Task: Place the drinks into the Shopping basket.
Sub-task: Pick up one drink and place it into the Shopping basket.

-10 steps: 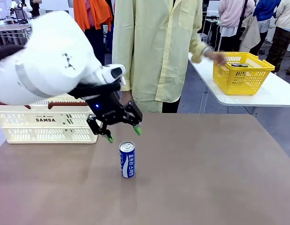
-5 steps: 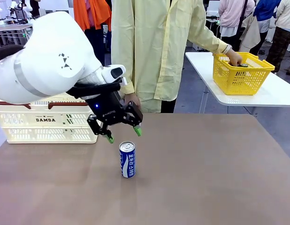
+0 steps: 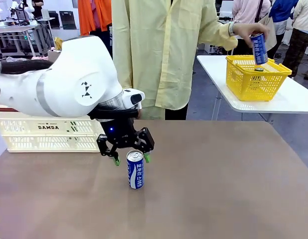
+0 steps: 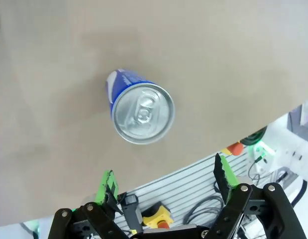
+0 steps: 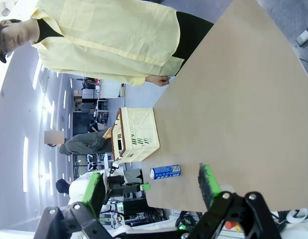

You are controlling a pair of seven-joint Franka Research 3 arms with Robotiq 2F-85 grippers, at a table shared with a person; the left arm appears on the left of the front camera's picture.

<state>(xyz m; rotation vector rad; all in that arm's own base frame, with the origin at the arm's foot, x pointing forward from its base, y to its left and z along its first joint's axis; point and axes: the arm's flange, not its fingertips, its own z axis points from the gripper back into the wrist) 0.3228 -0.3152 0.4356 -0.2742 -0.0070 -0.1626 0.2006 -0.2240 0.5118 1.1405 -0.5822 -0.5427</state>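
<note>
From the front we read white Korean lettering on the blue can [image 3: 135, 170], upright on the brown table [image 3: 218, 189], and "DAMDA" on the cream crate [image 3: 49, 134] at its ten o'clock. The left wrist view adds its silver top and pull tab. The left gripper [image 3: 131, 159] points down just above the can, fingers spread wide, gripping nothing. The right gripper [image 5: 151, 184] is spread too. At two o'clock a person's hand [image 3: 243, 31] holds a second blue can [image 3: 258, 48] over a yellow basket [image 3: 256, 74].

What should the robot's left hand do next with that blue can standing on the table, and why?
Probably lower the left hand a little so its green pads straddle the blue-and-white can. The hand is open and hovers by the can's silver top. The can stands upright, not yet between the pads, so closing now would likely miss.
</note>
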